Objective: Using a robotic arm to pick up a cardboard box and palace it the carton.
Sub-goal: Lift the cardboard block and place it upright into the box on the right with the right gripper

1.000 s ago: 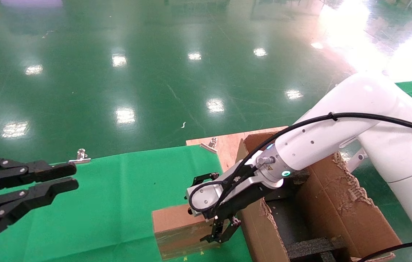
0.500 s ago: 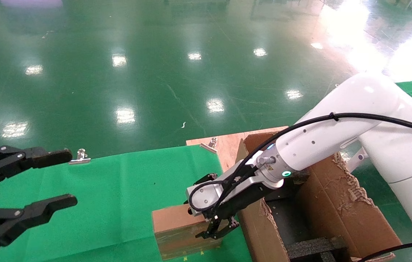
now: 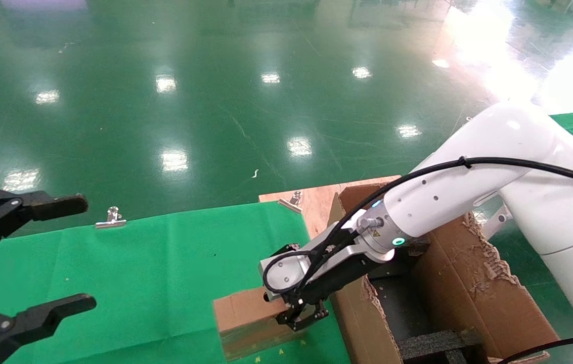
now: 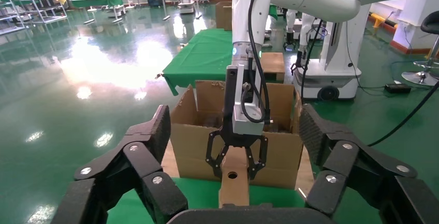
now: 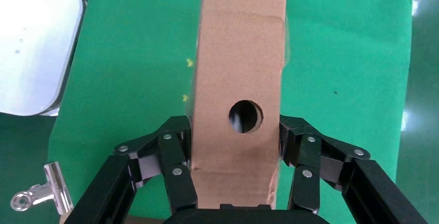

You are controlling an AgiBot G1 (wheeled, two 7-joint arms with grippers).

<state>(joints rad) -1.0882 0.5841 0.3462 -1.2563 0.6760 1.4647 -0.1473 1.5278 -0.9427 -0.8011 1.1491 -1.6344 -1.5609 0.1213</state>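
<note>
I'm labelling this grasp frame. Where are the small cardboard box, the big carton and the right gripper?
cardboard box [image 5: 238, 53]: right wrist view, on its top face above the round hole.
carton [image 3: 468, 288]: head view, on its far inner wall.
right gripper [image 4: 236, 158]: left wrist view, between the fingertips, which clamp the box's sides.

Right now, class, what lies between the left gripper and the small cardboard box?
Only bare green cloth. The head view shows the open left gripper well apart from the cardboard box, which the right gripper clamps.

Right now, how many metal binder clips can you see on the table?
2. One binder clip sits at the green cloth's far edge, left; another lies by the wooden board near the carton. Others may be hidden.
</note>
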